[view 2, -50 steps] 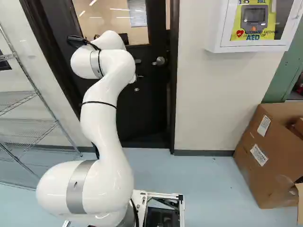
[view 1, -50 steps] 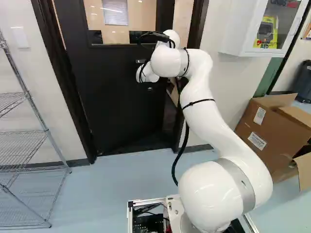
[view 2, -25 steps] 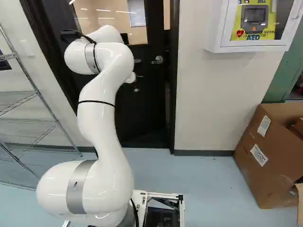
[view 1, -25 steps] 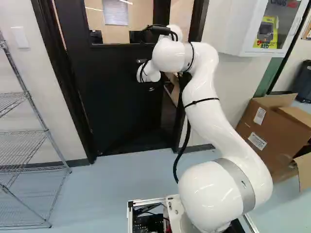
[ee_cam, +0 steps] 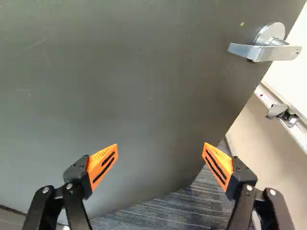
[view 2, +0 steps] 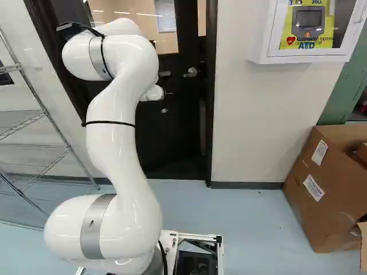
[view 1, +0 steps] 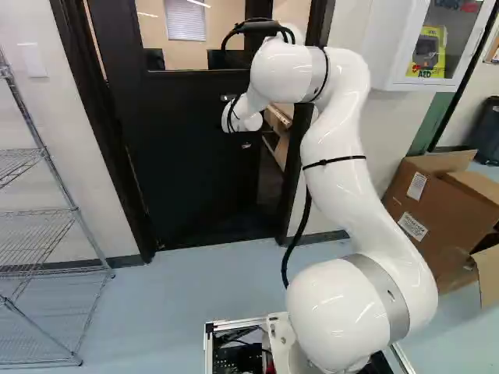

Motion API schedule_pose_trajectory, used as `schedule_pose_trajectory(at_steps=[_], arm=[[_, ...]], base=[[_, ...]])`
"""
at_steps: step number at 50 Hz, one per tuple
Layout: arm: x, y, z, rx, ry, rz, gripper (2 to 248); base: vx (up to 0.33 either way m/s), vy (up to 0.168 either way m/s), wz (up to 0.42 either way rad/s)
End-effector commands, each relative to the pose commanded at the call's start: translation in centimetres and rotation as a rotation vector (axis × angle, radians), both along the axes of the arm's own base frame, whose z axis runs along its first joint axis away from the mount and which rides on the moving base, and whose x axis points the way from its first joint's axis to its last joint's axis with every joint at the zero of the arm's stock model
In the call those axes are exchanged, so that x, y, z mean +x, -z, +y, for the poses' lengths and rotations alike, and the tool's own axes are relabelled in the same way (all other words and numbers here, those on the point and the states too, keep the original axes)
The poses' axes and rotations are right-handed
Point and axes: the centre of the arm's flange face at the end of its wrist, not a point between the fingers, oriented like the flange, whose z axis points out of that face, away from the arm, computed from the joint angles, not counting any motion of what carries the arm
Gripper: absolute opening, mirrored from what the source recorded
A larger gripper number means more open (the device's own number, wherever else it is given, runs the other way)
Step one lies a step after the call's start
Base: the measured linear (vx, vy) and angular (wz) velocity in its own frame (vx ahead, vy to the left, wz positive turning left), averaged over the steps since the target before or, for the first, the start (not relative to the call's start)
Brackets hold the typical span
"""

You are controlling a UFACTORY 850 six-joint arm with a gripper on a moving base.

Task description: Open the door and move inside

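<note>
Door [ee_cam: 120,96] ajar, tool [ee_cam: 160,145] spread.
Handle [ee_cam: 259,51] is offset ahead, to one side; past the door edge [ee_cam: 250,95], a gap [view 1: 270,183] is exposed.

Arm [view 1: 334,167]: higher, farther right in the left base view, left in the right one
Door [view 1: 183,156]: swung slightly farther open

Matt dark door [ee_cam: 110,96], shiny metal handle [ee_cam: 264,49], glossy white arm [view 2: 123,137], brown cardboard box [view 2: 327,195]
</note>
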Motion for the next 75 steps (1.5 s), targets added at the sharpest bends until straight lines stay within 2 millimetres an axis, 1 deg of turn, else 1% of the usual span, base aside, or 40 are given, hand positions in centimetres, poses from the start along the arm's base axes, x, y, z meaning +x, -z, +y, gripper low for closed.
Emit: schedule_pose_trajectory(at_steps=[42, 75], arm=[[-8.2, -1.4, -2.6, -0.006, 0.026, 0.066, 247], [-14.5, -2.5, -4.8, 0.023, 0.079, 0.057, 247]], base=[[0.0, 0.0, 0.0], [0.0, 0.0, 0.0]])
